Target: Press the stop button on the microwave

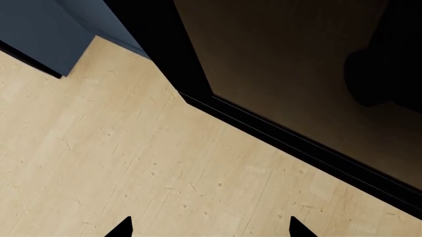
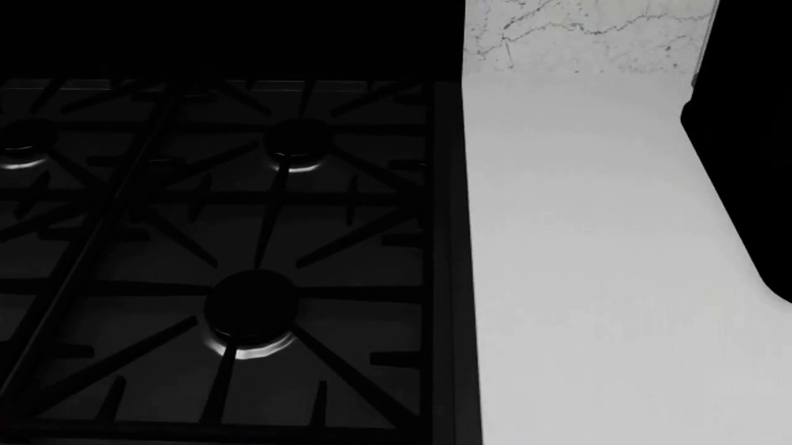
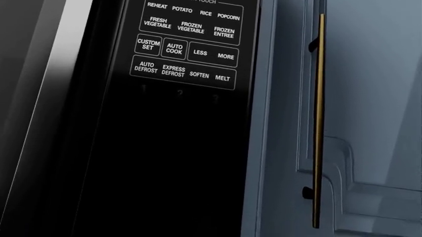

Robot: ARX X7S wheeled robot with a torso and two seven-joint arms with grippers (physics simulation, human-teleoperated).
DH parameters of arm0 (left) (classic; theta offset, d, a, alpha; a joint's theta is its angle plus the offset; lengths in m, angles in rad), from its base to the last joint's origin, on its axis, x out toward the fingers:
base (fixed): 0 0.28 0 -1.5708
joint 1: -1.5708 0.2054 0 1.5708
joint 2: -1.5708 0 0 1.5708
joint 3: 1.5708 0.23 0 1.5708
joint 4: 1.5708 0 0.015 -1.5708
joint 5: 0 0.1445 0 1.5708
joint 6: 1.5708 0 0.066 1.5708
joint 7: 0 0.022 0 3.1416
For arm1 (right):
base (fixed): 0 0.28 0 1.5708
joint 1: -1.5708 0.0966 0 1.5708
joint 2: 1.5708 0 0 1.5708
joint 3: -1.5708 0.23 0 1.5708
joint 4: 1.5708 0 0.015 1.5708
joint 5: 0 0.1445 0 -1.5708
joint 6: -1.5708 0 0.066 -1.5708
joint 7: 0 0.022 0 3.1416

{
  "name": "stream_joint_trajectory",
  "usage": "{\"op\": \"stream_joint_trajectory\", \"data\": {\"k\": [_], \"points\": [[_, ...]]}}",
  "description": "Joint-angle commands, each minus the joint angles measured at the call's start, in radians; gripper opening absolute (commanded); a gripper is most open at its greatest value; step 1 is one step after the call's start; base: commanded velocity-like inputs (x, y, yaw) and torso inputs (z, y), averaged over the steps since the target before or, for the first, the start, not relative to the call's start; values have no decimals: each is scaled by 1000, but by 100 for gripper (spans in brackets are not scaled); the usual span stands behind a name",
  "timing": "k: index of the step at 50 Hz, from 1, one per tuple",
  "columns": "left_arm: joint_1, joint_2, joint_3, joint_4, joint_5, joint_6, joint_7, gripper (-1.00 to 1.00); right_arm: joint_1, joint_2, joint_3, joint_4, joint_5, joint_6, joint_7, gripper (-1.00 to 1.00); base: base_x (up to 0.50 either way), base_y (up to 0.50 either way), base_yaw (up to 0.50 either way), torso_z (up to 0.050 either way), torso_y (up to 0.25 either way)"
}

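The microwave's black control panel (image 3: pixel 188 44) fills the right wrist view, close up. Labelled pads show: reheat, potato, rice, popcorn, auto cook, defrost, soften, melt. Below them faint digits (image 3: pixel 179 93) show, and the lower panel is dark; I cannot read a stop button there. My right gripper's fingers do not stand out against the black panel, so I cannot tell how they stand. My left gripper (image 1: pixel 211 228) is open and empty, with both fingertips (image 1: pixel 124 228) over a pale wooden floor (image 1: pixel 118 163), far from the microwave. Neither gripper shows clearly in the head view.
A blue cabinet door (image 3: pixel 369 98) with a long brass handle (image 3: pixel 319 118) stands beside the panel. The head view shows a black gas cooktop (image 2: pixel 236 260), a white counter (image 2: pixel 581 278), a marble backsplash (image 2: pixel 581 32) and a dark shape (image 2: pixel 758 148) at the right. A dark-glass oven door (image 1: pixel 290 74) is near the left gripper.
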Motion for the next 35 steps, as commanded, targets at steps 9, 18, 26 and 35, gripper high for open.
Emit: {"op": "stream_joint_trajectory", "data": {"k": [9,18,26,35], "points": [[1,2,4,0,2,6,-4,100,-32,-9,-1,30,-29,-4,-20,-100,0,0,0,0,0],[-2,1,8,0,1,8,-6,100,-36,-51,0,122,-46,-16,-79,-100,0,0,0,0,0],[0,1,6,0,-1,10,-3,100,-40,-111,-8,242,-75,-30,-145,-100,0,0,0,0,0],[-1,0,-1,0,0,11,0,100,-61,-176,-25,398,-109,-52,-224,-100,0,0,0,0,0]]}}
